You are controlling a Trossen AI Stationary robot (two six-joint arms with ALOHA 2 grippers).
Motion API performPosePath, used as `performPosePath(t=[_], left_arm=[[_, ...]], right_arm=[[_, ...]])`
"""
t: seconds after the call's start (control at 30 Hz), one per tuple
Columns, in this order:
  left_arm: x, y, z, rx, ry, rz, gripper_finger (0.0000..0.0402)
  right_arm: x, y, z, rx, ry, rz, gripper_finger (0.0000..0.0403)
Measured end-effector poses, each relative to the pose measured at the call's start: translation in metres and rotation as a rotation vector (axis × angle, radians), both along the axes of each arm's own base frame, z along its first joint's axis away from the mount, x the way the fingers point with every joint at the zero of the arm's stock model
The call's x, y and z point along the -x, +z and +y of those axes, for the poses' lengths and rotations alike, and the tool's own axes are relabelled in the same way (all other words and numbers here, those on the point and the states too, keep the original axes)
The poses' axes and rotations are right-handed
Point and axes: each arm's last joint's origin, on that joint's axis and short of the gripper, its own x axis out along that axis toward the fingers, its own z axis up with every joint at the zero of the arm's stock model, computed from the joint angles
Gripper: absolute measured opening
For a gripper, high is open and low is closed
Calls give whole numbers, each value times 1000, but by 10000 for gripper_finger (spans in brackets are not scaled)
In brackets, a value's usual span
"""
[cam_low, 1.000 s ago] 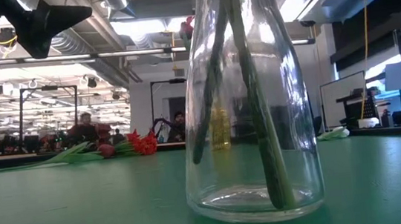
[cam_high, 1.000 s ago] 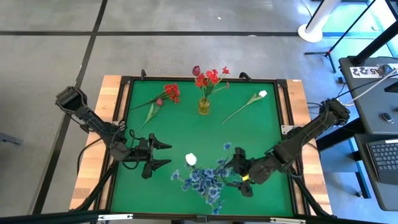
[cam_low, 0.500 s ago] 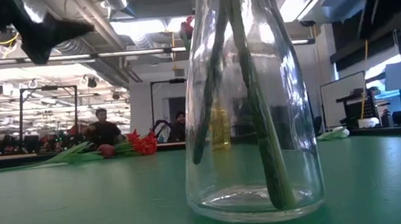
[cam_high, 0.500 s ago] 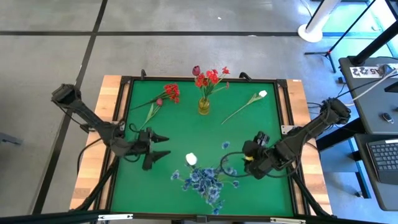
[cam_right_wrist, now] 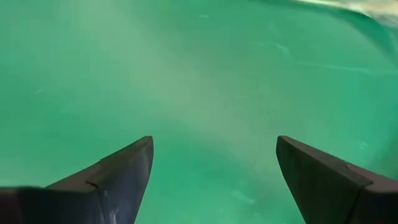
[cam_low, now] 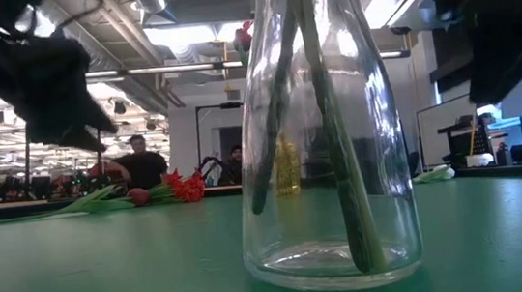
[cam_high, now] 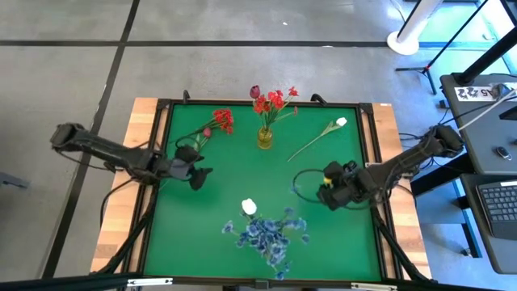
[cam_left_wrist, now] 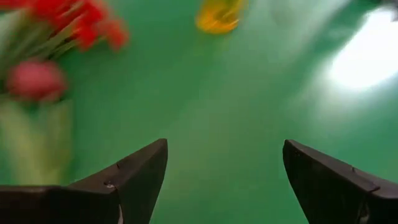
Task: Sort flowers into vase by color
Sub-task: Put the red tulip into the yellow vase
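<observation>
Loose red flowers (cam_high: 218, 121) lie at the upper left of the mat, just above the left gripper (cam_high: 199, 173) — fingers apart, arm stretched in low from the left edge. The right gripper (cam_high: 328, 184) — also spread, empty — sits at centre right, below the white flower (cam_high: 323, 134).

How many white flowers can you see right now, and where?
2. One white flower lies loose on the mat at the far right; the other white bud stands in the near vase with the blue sprays. More could be hidden among them.
</observation>
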Motion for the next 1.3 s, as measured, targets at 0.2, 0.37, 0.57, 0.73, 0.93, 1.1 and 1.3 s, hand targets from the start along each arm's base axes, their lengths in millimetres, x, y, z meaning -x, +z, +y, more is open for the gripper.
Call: performPosePath(t=[0.2, 0.37, 0.57, 0.73, 0.93, 1.1, 1.3], left_arm=[[14, 22, 21, 48, 174, 258, 311], [16, 33, 32, 70, 255, 345, 311], [11, 21, 44, 120, 311, 487, 311], [4, 8, 51, 190, 345, 589, 311], [-1, -8, 65, 244, 394, 713, 311], [-8, -18, 81, 294, 437, 707, 311], [-18, -31, 96, 362, 417, 671, 311]], right_arm=[[-8, -27, -25, -13, -87, -43, 340], [-28, -36, -40, -77, -4, -186, 340], [-46, -32, -54, -119, 103, -316, 340], [-53, -27, -60, -89, 212, -361, 340], [-55, -20, -59, -41, 332, -402, 340], [-52, -8, -59, 3, 410, -445, 340], [-44, 6, -60, 37, 471, -490, 340]])
